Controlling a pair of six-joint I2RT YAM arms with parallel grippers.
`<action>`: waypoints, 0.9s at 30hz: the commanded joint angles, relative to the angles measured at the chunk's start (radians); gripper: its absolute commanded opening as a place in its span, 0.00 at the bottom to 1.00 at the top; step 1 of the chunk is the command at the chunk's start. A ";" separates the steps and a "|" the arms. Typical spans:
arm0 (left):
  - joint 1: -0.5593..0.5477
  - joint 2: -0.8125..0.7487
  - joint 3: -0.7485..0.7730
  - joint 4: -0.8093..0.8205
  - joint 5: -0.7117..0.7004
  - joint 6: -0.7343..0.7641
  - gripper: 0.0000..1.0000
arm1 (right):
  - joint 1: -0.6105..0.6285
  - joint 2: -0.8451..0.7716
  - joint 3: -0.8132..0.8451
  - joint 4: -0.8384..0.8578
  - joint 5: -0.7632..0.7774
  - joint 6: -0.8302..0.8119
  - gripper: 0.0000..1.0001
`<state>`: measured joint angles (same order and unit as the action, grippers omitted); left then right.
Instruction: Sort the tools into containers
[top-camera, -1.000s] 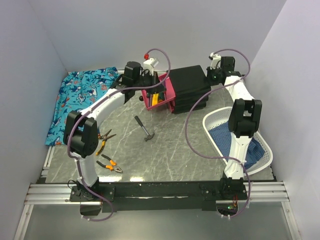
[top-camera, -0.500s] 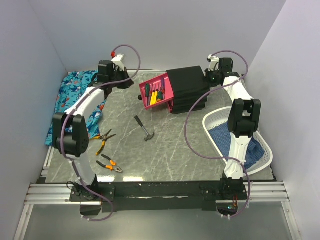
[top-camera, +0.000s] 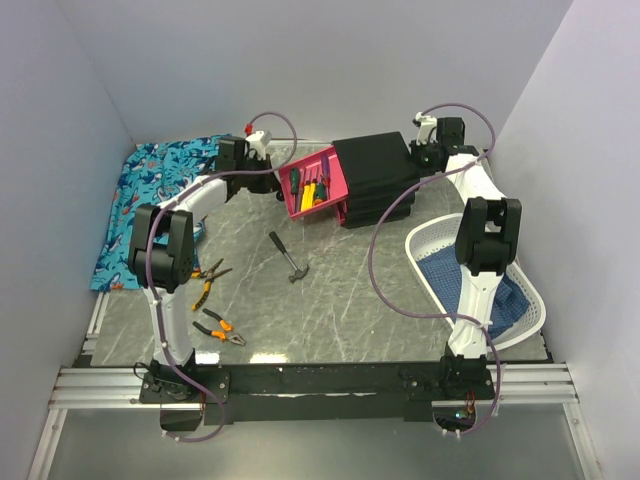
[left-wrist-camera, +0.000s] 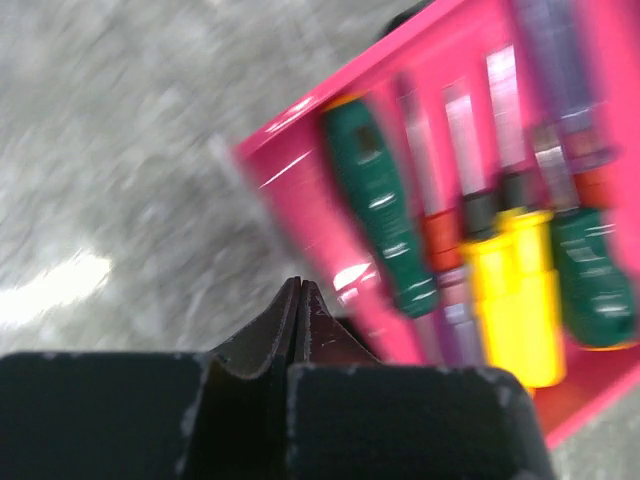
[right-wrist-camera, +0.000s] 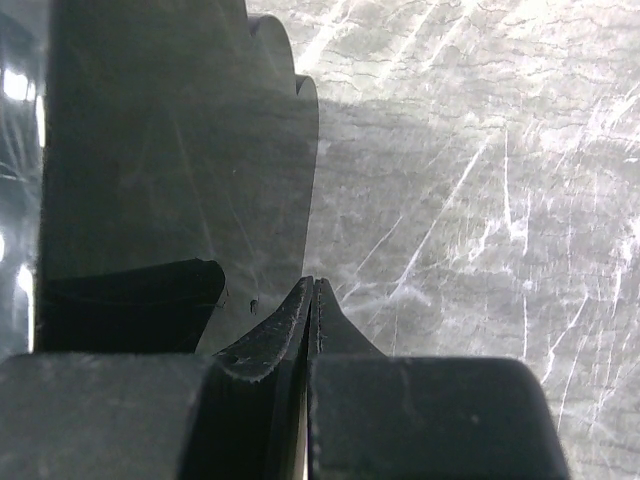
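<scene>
Left gripper (left-wrist-camera: 300, 292) swung back beside left wall of drawer (top-camera: 340, 182), pressed together, empty; blur, maybe touching. Right gripper (right-wrist-camera: 313, 290) pressed together too. Spread left wide before hammer (top-camera: 288, 257), nearward of drawer.

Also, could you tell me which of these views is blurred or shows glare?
Left wrist: motion blur smears the pink drawer and screwdrivers, with a glare patch on the table at left. Right wrist: sharp, with streaky reflections on the table. Top external: sharp and evenly lit.
</scene>
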<state>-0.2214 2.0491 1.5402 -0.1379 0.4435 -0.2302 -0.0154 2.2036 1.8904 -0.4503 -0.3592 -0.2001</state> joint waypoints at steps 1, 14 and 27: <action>-0.047 -0.039 0.069 0.087 0.129 -0.053 0.01 | 0.031 -0.008 -0.014 -0.013 -0.032 -0.016 0.00; -0.142 -0.041 0.141 0.130 0.185 -0.147 0.01 | 0.068 -0.016 -0.028 -0.025 -0.055 -0.022 0.00; -0.170 -0.184 0.100 0.022 0.045 -0.123 0.14 | 0.094 -0.022 -0.034 -0.025 -0.014 -0.041 0.00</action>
<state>-0.2749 2.0090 1.6035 -0.2165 0.3584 -0.3214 -0.0185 2.2036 1.8709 -0.4576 -0.3099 -0.2104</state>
